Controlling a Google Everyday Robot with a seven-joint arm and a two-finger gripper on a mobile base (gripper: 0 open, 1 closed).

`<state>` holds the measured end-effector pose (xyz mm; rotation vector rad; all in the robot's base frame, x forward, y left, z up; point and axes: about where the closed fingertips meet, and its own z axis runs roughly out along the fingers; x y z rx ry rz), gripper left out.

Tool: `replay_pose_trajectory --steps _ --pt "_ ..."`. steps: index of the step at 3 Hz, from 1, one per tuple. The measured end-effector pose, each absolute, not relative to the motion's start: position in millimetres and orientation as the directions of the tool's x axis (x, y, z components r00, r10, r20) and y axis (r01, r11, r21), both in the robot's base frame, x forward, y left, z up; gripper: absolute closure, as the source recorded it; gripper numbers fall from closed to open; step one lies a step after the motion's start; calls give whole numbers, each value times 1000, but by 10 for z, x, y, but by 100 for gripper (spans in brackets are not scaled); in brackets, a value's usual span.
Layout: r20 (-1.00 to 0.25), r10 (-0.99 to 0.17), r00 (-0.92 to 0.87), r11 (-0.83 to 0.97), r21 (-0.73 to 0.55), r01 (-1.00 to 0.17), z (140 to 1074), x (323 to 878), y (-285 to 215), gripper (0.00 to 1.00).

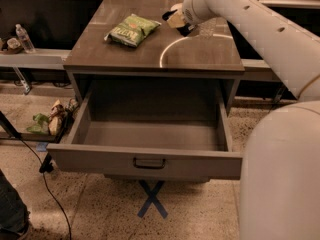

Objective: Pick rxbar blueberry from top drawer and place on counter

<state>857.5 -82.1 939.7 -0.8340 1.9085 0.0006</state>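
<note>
The top drawer (150, 160) is pulled wide open, and no bar shows on the part of its floor I can see. My gripper (176, 22) is low over the back middle of the counter (200, 54), just right of the green chip bag (131, 30). A small dark shape (183, 30) sits right under the gripper, above the counter's surface. I cannot tell whether it is the rxbar blueberry. My white arm (260, 29) reaches in from the right.
A long pale shelf (30, 59) on the left holds a water bottle (24, 38). Bags and wrappers (50, 120) lie on the floor left of the cabinet. A black cable (45, 184) and a blue tape cross (152, 198) are on the floor.
</note>
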Motion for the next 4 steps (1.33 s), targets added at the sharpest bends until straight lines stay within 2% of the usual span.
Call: replay_pose_trajectory --steps 1,2,3,4 --pt "-806 -528 -268 779 -334 -531 9365 8414 -817 19" --pt "-808 -524 -270 787 -338 -516 9350 8264 -813 0" --pt "-802 -533 -268 786 -351 -509 9406 8046 -817 0" --pt "-827 -519 -216 797 -377 -472 9772 7568 -928 0"
